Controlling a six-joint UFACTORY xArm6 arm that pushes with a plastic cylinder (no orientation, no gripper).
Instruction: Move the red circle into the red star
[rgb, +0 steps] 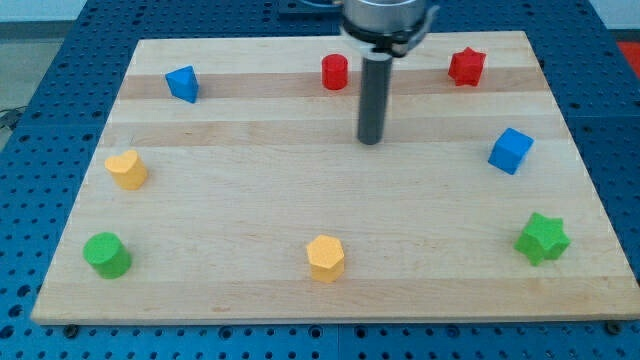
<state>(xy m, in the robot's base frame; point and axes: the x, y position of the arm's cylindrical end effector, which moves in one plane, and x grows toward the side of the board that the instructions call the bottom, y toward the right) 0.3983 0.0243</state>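
Pale wooden board (300, 190) lay on a blue perforated bench (40, 60). From the view's left: a green cylinder (106, 254), a yellow heart (127, 169), a blue triangle (183, 83), a yellow hexagon (326, 257). The red circle (334, 72) sat near the top edge, with my tip (371, 140) just below and right of it, not touching; the rod carried no pincer. Further right sat the red star (466, 66), well apart from the circle, then a blue cube (511, 150) and a green star (542, 238)

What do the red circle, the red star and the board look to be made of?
Red circle and red star: probably moulded or printed plastic, uniform colour, matte. Board: light wood, with visible grain and plank bands. My tip sits below-right of the circle.
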